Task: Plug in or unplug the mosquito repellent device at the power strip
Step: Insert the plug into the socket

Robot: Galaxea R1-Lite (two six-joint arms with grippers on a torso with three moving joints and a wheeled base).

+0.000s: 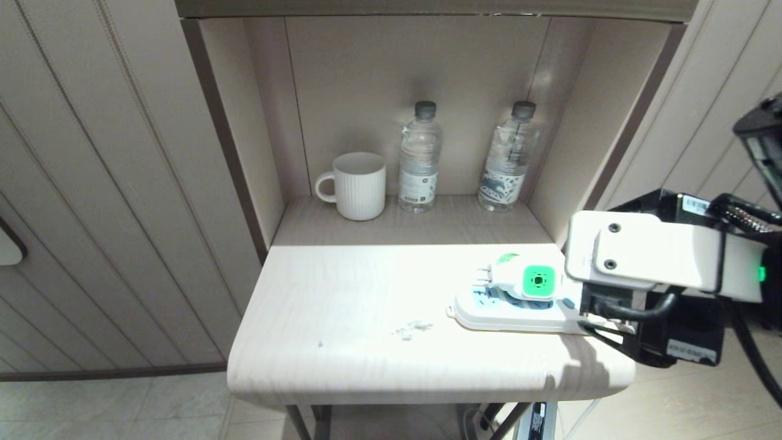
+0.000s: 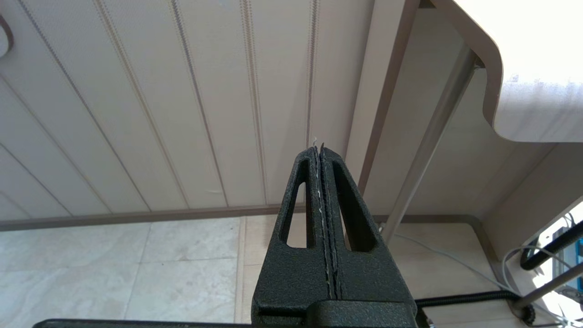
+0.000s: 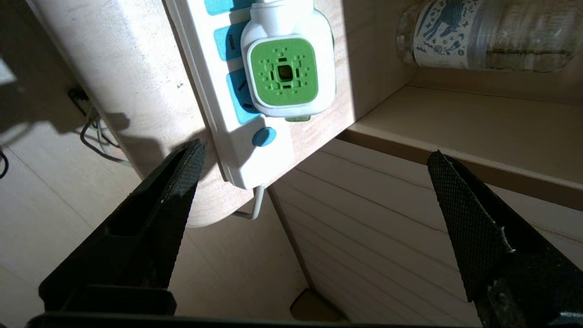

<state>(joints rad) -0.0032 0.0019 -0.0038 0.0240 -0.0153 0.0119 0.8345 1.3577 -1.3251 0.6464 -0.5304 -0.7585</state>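
Overhead, the mosquito repellent device lies on its side across the power strip at the desk's right edge, prongs exposed; a careless approach could knock both off. Beside the desk, the left end effector hangs pressed together, empty. Close up, the right end effector gapes wide, touching nothing, short of the device.

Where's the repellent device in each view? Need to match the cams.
Head: repellent device lying on the power strip, right side of the tabletop, beside the right arm.
Left wrist: not in view.
Right wrist: device at top centre, ahead of the open right gripper.
Shared landmark: the power strip.
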